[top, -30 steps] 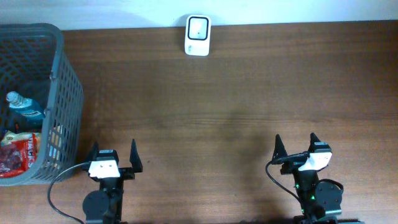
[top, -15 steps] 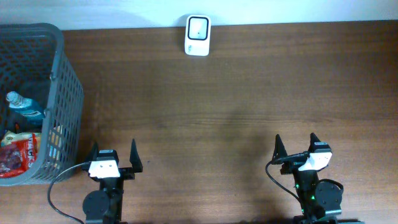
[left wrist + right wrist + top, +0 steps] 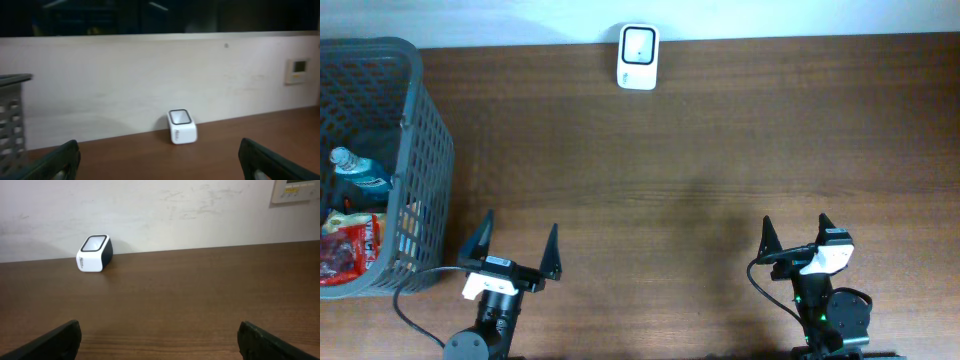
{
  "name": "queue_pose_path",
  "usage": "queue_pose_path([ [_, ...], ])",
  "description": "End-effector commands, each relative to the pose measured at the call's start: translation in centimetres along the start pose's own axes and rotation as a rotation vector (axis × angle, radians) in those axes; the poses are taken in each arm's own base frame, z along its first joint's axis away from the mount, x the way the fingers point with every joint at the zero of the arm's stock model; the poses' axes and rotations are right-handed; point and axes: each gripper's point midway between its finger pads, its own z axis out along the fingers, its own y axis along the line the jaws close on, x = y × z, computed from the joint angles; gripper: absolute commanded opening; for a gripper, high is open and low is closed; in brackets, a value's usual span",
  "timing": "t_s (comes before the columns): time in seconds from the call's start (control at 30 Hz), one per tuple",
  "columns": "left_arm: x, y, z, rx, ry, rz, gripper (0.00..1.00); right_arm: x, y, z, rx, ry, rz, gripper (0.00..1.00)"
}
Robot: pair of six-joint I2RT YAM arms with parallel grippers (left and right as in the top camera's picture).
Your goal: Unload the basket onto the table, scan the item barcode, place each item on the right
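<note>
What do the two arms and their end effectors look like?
Both arms are black. The left end effector and the right end effector each have two black, pointed, fin-like fingers and a white block behind them. A thin black cable loops beside each arm. Small green lights show on the right arm.

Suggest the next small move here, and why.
Probably swing the left arm toward the grey mesh plastic basket. Its jaws are open and empty, the basket beside it holds a red snack packet and a blue-labelled bottle, and nothing sits at the white box-shaped scanner yet.
</note>
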Motion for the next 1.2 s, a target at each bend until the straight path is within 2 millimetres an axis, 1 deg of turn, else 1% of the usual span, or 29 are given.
queue_pose_path([
  [0.0,-1.2,-0.9,-0.1,0.05,-0.029,-0.001,0.99,0.3,-0.3,0.0,0.014,0.008,0.008,0.99],
  [0.03,-1.8,-0.5,-0.1,0.027,-0.041,0.002,0.99,0.3,-0.3,0.0,0.014,0.007,0.007,0.99],
  [0.1,-3.9,0.6,-0.1,-0.036,-0.08,0.009,0.99,0.3,-0.3,0.0,0.014,0.008,0.007,0.99],
  [0.17,-7.6,1.3,-0.2,-0.084,-0.13,0.019,0.99,0.3,-0.3,0.0,0.014,0.007,0.008,0.98],
  [0.23,-10.4,1.4,-0.2,-0.095,-0.151,0.063,0.99,0.3,-0.3,0.0,0.014,0.007,0.008,0.99],
  [0.27,-12.3,1.4,0.0,-0.097,-0.156,0.1,0.99,0.3,-0.3,0.0,0.014,0.007,0.008,0.99],
  [0.3,-14.1,1.4,0.3,-0.099,-0.146,0.125,0.99,0.3,-0.3,0.0,0.014,0.007,0.008,0.99],
  [0.33,-15.3,1.5,0.7,-0.1,-0.128,0.138,0.99,0.3,-0.3,0.0,0.014,0.008,0.008,0.99],
  [0.4,-17.6,1.8,2.1,-0.098,-0.05,0.139,0.99,0.3,-0.3,0.0,0.014,0.007,0.008,0.99],
  [0.47,-18.4,2.1,3.4,-0.092,0.036,0.122,0.99,0.3,-0.3,0.0,0.014,0.007,0.008,0.99],
  [0.53,-18.8,2.3,5.0,-0.076,0.165,0.095,0.99,0.3,-0.3,0.0,0.014,0.008,0.008,0.99],
  [0.63,-19.2,2.4,7.1,-0.044,0.312,0.06,0.99,0.3,-0.3,0.0,0.014,0.007,0.008,0.99],
  [0.73,-19.6,1.1,8.3,0.048,0.394,0.022,0.99,0.3,-0.3,0.0,0.014,0.008,0.008,0.98],
  [0.77,-19.6,1.2,8.5,0.049,0.412,0.023,0.99,0.3,-0.3,0.0,0.014,0.007,0.007,0.99],
  [0.87,-18.4,1.4,9.0,0.058,0.509,0.035,0.99,0.3,-0.3,0.0,0.014,0.007,0.007,0.99],
  [0.93,-16.9,1.7,9.6,0.062,0.624,0.003,0.99,0.3,-0.3,0.0,0.014,0.008,0.008,0.99],
  [1.17,-12.7,2.4,12.1,0.081,0.909,-0.078,0.99,0.3,-0.3,0.0,0.014,0.007,0.008,0.99],
])
